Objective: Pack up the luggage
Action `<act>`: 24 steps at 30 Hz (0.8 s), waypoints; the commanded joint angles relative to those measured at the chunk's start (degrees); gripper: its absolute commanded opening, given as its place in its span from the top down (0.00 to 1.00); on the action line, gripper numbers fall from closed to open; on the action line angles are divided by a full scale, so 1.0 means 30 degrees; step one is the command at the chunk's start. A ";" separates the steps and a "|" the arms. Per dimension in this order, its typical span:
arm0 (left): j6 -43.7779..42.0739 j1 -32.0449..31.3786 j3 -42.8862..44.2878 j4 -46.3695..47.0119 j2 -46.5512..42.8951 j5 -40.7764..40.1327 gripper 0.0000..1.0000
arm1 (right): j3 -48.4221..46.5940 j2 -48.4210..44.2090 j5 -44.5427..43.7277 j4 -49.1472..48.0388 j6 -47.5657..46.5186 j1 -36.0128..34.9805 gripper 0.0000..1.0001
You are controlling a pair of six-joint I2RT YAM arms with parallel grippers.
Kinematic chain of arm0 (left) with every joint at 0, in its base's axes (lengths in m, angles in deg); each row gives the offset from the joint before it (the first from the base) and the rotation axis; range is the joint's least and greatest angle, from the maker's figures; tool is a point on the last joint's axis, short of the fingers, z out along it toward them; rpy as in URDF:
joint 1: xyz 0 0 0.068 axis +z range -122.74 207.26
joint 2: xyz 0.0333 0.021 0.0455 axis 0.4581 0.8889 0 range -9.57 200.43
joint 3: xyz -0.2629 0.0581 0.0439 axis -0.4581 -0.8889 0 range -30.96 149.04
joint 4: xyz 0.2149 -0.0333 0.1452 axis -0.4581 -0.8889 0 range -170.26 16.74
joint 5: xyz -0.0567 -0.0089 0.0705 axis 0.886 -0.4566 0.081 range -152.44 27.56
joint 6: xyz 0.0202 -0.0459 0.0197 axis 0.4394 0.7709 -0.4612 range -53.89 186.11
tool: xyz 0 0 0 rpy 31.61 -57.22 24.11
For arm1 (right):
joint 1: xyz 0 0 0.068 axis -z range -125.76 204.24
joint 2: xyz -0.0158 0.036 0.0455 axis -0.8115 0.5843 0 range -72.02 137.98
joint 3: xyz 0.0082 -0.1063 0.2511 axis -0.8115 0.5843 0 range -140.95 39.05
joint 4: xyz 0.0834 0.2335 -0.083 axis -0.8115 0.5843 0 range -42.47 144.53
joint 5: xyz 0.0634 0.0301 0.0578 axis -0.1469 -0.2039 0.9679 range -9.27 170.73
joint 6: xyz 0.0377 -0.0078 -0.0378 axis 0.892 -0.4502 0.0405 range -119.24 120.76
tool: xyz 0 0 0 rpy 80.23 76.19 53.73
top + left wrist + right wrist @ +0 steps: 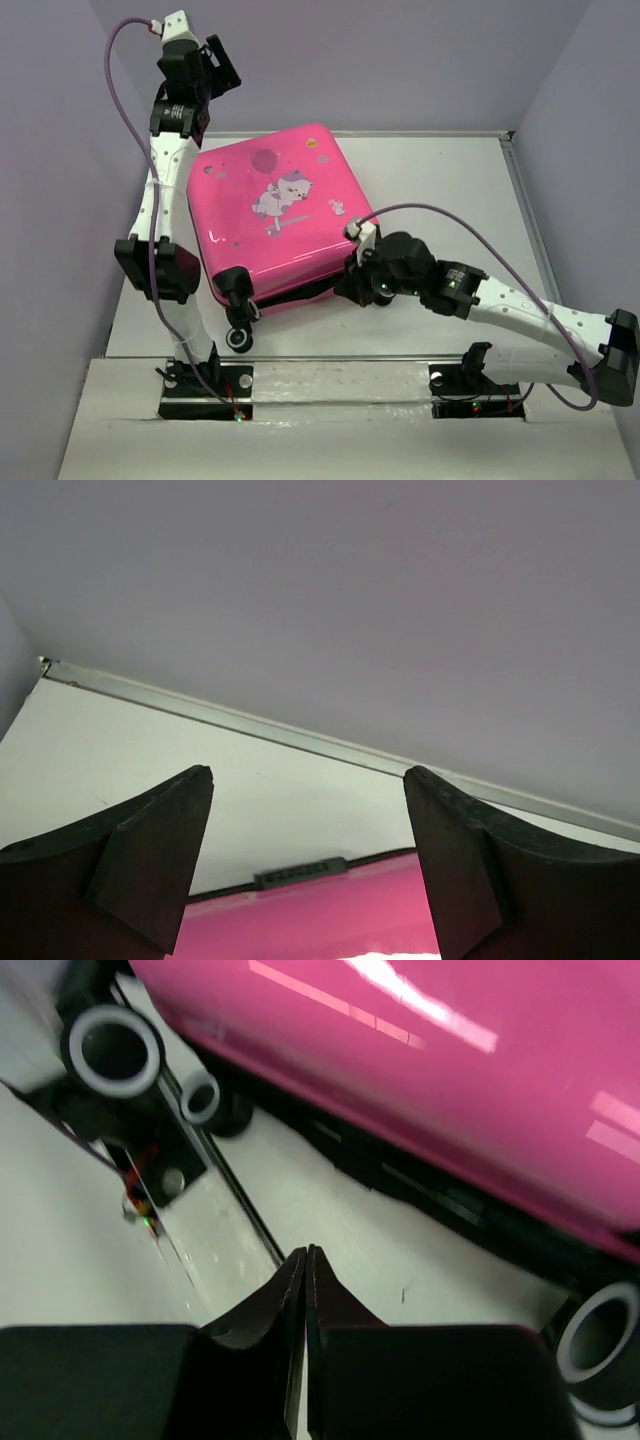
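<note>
- Pink shell faces up: the luggage point(275, 205) is laid flat on the white tabletop point(440, 190), left of centre, with its wheels point(238, 338) turned toward the arm bases.
- The lid is seen lowered onto the base, so the contents are hidden and cannot be told.
- A dark seam point(300, 295) is shown between the two shells along the near edge. In the top view it looks slightly parted, but it cannot be told whether it is zipped.
- The right pincer point(305, 1255) is closed, its fingers pressed together with nothing between them. It is held well above the tabletop, just beside the near edge and near a wheel.
- The left pincer point(308, 780) is spread wide and empty. It is raised above the far left corner, well apart from the shell.
- The task is judged to be late: loading and folding the lid over appear to be done.
- What is left is judged to be the pressing together and fastening of the seam, if that is not yet done.
</note>
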 commanded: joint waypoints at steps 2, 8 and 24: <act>0.0548 0.2507 0.3678 -0.2445 0.3975 0.4439 0.11 | 0.2272 -0.0487 -0.1991 0.1345 0.1725 -0.1013 0.93; 0.0694 0.4268 0.4942 -0.2388 0.7959 0.6753 0.15 | 0.3093 0.0507 -0.5094 0.0672 0.2808 -0.1013 0.93; 0.0135 0.3419 -0.8549 0.0917 0.3855 0.7814 0.24 | -0.0681 0.5665 -0.5605 -0.4306 0.0735 0.3699 0.93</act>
